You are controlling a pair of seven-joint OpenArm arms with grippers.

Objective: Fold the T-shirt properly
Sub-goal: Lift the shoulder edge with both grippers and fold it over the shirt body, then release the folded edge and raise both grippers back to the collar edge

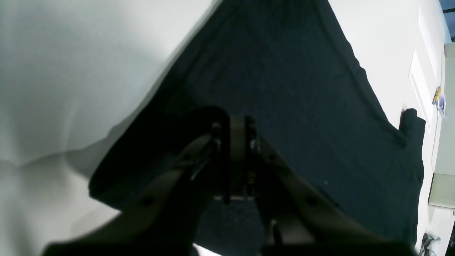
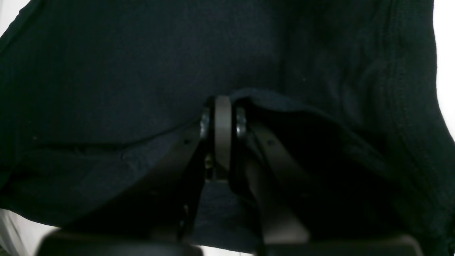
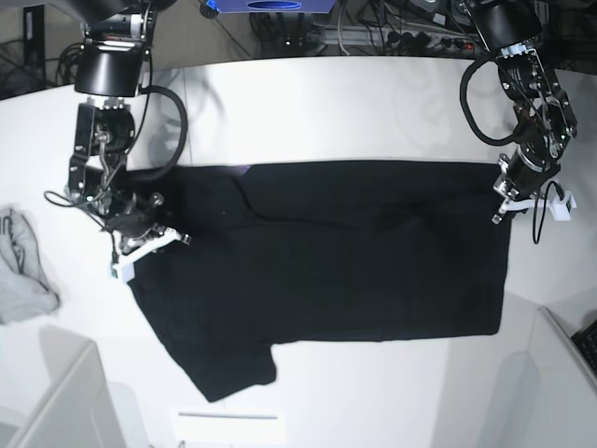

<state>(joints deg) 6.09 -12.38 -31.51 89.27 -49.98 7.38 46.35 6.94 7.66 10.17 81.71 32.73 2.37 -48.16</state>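
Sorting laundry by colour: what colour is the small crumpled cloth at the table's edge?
Light grey; the cloth shows best in the base view.

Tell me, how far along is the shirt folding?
Early on. The shirt lies spread nearly flat on the table, with its far side folded over toward the middle along its whole length. In hand: the left claw and the right claw are each shut on an opposite edge of the cloth. Left: the rest of the folds, including the sleeve that sticks out at the near side.
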